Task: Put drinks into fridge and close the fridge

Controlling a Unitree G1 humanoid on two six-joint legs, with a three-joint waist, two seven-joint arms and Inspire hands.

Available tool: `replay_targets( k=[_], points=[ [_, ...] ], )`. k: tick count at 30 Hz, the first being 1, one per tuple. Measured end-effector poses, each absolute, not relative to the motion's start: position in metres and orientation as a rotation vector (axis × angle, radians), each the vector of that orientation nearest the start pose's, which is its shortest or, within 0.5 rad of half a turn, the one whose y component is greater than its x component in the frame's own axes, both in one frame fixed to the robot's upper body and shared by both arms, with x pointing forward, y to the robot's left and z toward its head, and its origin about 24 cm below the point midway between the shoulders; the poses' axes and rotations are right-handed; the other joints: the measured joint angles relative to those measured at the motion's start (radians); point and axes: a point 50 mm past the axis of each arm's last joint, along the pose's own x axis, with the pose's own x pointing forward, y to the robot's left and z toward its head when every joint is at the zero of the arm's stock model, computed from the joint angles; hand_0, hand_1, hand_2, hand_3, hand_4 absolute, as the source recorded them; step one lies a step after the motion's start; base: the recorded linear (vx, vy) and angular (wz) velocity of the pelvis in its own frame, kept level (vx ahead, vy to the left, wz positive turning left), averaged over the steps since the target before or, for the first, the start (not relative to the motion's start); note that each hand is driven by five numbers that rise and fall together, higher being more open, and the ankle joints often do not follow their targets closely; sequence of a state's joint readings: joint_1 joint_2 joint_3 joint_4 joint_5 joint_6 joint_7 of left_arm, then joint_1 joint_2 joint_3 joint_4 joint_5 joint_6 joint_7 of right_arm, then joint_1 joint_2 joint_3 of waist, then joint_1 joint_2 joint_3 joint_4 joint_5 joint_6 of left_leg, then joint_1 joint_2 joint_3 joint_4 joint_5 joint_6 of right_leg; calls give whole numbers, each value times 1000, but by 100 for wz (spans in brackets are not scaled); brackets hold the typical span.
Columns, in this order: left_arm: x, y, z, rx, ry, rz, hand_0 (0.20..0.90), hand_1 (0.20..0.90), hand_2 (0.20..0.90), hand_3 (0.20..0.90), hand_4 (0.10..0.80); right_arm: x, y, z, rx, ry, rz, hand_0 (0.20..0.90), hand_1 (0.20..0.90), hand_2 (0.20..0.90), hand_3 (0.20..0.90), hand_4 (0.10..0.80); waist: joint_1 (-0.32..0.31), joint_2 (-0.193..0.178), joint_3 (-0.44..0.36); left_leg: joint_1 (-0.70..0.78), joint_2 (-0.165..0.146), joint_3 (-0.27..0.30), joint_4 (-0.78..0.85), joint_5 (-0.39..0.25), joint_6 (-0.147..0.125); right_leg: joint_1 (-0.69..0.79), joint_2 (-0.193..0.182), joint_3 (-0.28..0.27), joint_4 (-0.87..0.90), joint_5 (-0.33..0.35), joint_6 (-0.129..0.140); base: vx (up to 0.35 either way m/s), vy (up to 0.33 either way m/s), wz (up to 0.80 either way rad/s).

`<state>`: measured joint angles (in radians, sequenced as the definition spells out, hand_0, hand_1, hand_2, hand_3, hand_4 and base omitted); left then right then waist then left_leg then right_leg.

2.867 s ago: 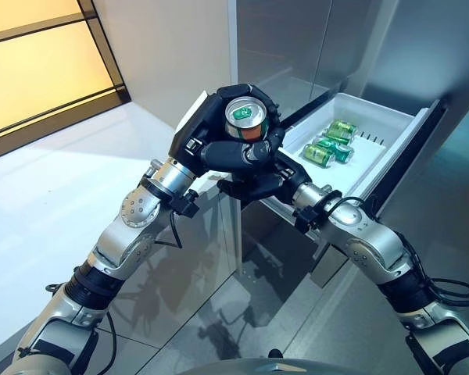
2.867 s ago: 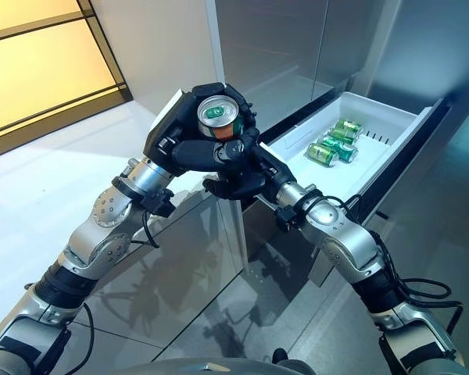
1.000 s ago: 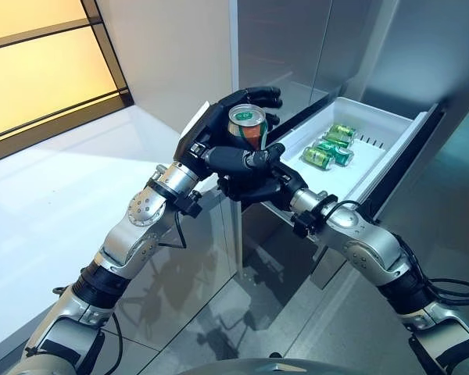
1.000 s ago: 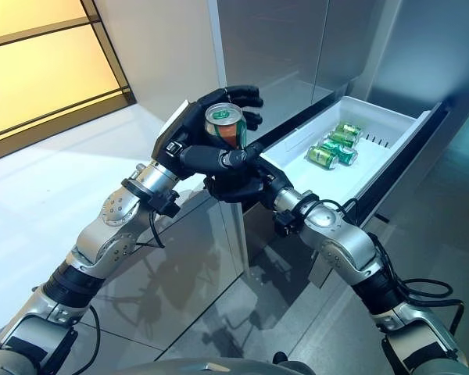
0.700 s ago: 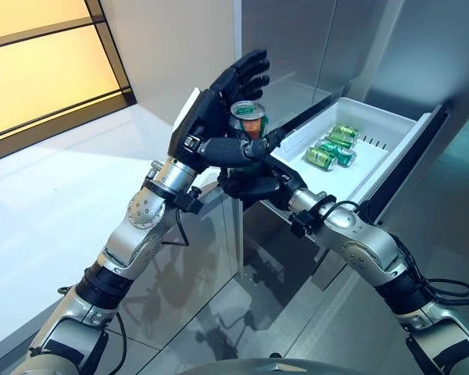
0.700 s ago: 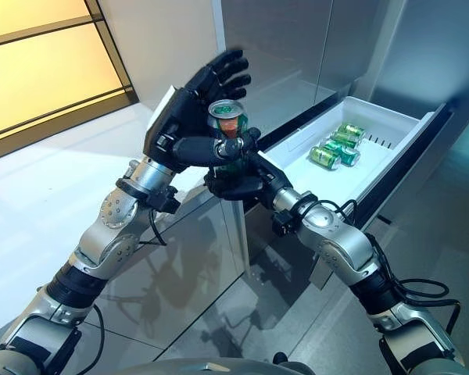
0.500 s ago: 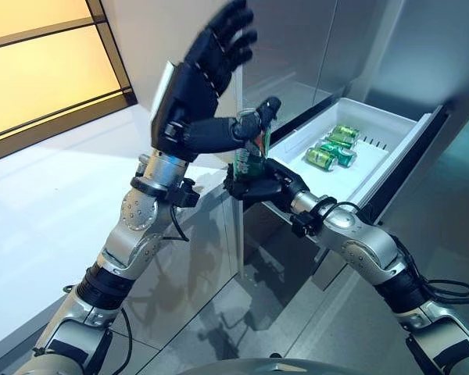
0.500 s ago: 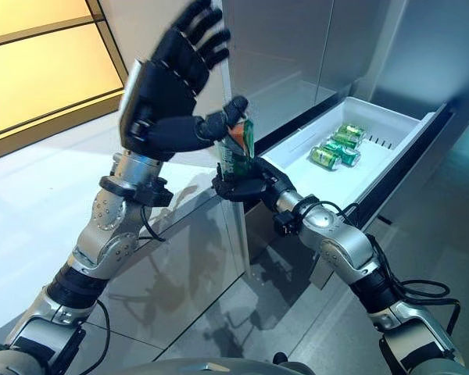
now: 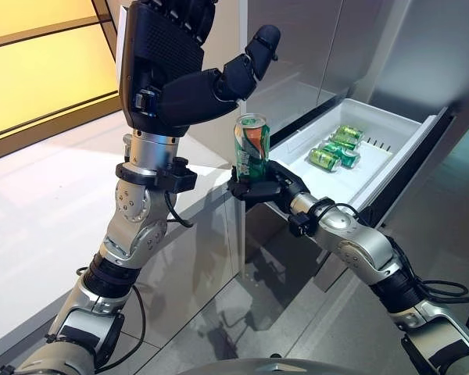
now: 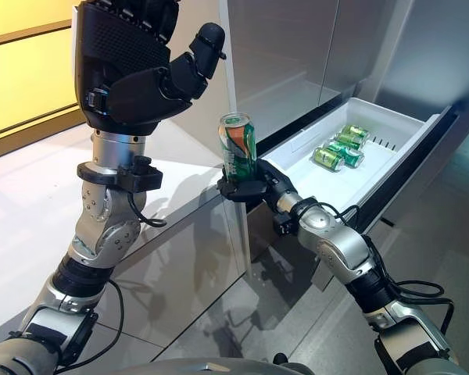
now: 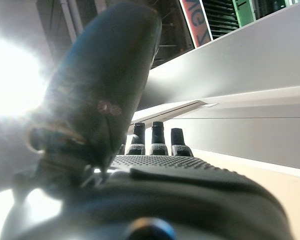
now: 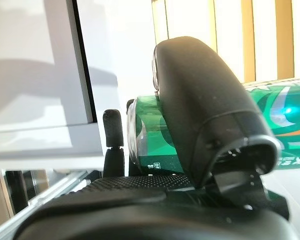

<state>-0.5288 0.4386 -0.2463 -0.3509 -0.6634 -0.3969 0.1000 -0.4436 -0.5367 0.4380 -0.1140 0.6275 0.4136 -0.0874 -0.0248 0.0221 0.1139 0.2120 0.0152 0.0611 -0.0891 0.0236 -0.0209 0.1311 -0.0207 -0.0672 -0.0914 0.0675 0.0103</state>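
My right hand (image 9: 254,187) grips the upright green-and-orange drink can (image 9: 251,148) by its base; my left hand (image 9: 168,70), fingers spread, is raised above it.

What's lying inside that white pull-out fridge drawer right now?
Green drink cans lie on their sides, bunched toward the back of the white pull-out fridge drawer; they overlap, so an exact count is unclear. The rest of the floor is bare. The near corner is hidden behind the right hand holding another can.

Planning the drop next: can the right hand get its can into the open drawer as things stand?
Probably yes. The right hand grips the can upright beside the open drawer; bare floor lies before the three cans, and the left hand is raised clear.
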Motion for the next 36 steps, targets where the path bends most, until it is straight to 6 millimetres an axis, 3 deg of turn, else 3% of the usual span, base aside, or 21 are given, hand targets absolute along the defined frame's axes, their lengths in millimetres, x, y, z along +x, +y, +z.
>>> replay_targets(
  k=[6, 12, 17, 18, 22, 25, 28, 31, 36],
  points=[
    [242, 130, 272, -518, -1008, -586, 900, 900, 900, 900, 800, 309, -144, 133, -200, 21, 281, 300, 300, 300, 200, 100, 3, -5, 3, -9, -2, -15, 0, 1, 1, -2, 1, 3, 0, -1, 1, -4, -1, 7],
    [247, 124, 241, -605, -789, -691, 900, 900, 900, 900, 800, 322, -202, 152, -216, -81, -13, 300, 300, 300, 200, 100, 23, -19, 11, -11, -2, -20, 0, 1, 1, -2, 0, 1, 0, -1, 1, -2, -1, 2],
    [252, 118, 218, -647, -621, -780, 900, 900, 900, 900, 800, 325, -245, 148, -300, -25, -171, 300, 300, 300, 200, 100, 26, -21, 13, -17, -3, -37, 0, 2, 2, -1, -2, -8, 0, -3, 4, -2, -9, 8],
    [252, 112, 208, -675, -548, -835, 900, 900, 900, 900, 800, 327, -263, 141, -334, 25, -239, 300, 300, 300, 200, 100, 27, -22, 14, -19, -2, -40, 0, 3, 1, -1, -2, -17, 0, -3, 5, 6, -13, 14],
    [252, 91, 182, -735, -354, -957, 900, 900, 900, 900, 800, 333, -293, 128, -344, 130, -350, 300, 300, 300, 200, 100, 38, -20, 30, -30, -4, -56, 0, 9, 2, 0, -4, -32, 0, -5, 7, 15, -8, 14],
    [246, 77, 147, -786, -118, -987, 900, 900, 900, 900, 800, 333, -310, 127, -361, 171, -408, 300, 300, 300, 200, 100, 51, -6, 54, -31, -6, -72, 0, 15, 2, 2, -7, -46, 0, -5, 7, 51, -4, 14],
    [244, 80, 100, -828, 96, -883, 900, 900, 900, 900, 800, 338, -315, 125, -374, 203, -418, 300, 300, 300, 200, 100, 52, 12, 66, -29, -5, -87, 0, 18, 1, 13, -9, -60, 0, -5, 7, 39, -3, 15],
    [239, 93, 61, -822, 252, -766, 900, 900, 900, 900, 800, 345, -319, 135, -379, 203, -427, 300, 300, 300, 200, 100, 58, 24, 84, -30, -5, -95, 0, 24, -1, 14, -10, -76, -1, -5, 7, 30, 2, 13],
    [214, 132, -7, -573, 514, -627, 900, 900, 900, 900, 800, 352, -340, 156, -458, 234, -472, 300, 300, 300, 200, 100, 95, 38, 97, -40, -5, -120, 0, 34, -3, 16, -11, -86, -1, -6, 7, 49, -9, 16]
  ],
)
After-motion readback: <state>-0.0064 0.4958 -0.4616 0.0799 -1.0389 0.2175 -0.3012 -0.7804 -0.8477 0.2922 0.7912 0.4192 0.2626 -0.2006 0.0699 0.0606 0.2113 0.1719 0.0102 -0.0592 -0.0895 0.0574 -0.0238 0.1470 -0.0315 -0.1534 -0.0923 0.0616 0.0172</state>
